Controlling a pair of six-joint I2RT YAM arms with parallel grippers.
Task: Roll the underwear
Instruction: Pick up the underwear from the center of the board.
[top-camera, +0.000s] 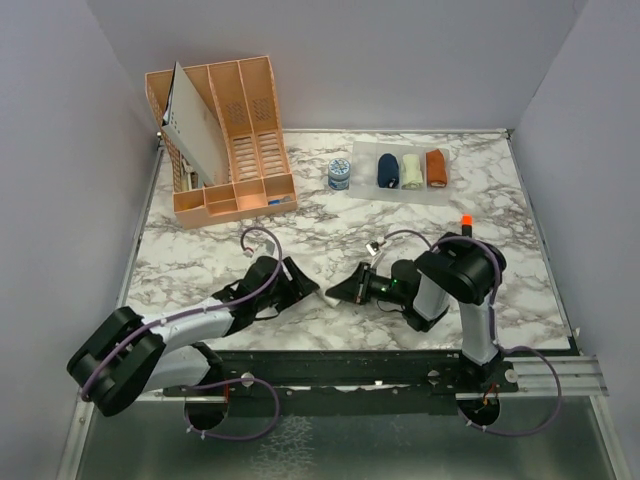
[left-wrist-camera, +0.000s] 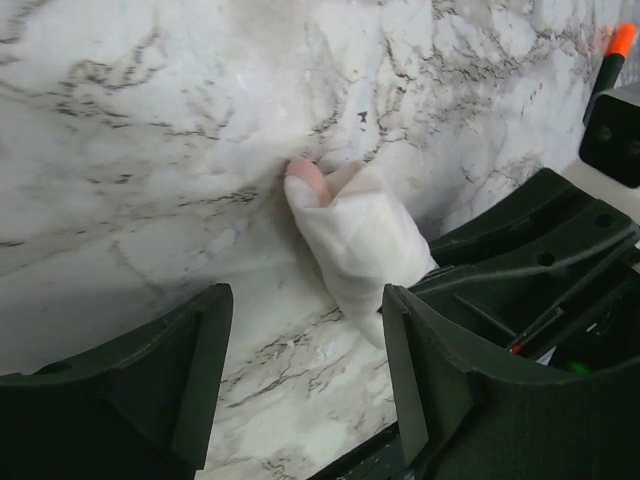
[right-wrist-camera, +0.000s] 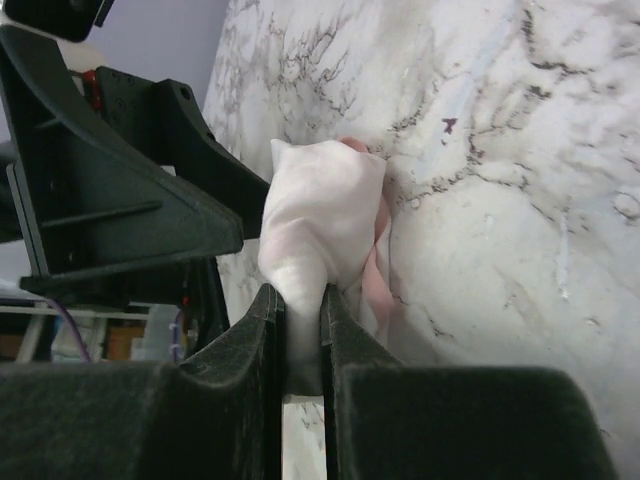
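Marble tabletop (top-camera: 500, 260), boxed in by grey walls at left, right and back. Near the front edge, at the middle: whitish-pink underwear (right-wrist-camera: 320, 210), rolled into a short bundle, resting on the stone. Clamped at one end by the right hand (right-wrist-camera: 298, 320), jaws tight on the cloth. Left hand (left-wrist-camera: 305, 320) released, jaws wide, just beside the bundle. Bare marble open toward the right edge and beyond both hands. At the far edge: peach rack (top-camera: 230, 140) on the left, navy underwear (top-camera: 388, 170) rolled, lined up with cream bundle (top-camera: 411, 170) and orange bundle (top-camera: 436, 167).
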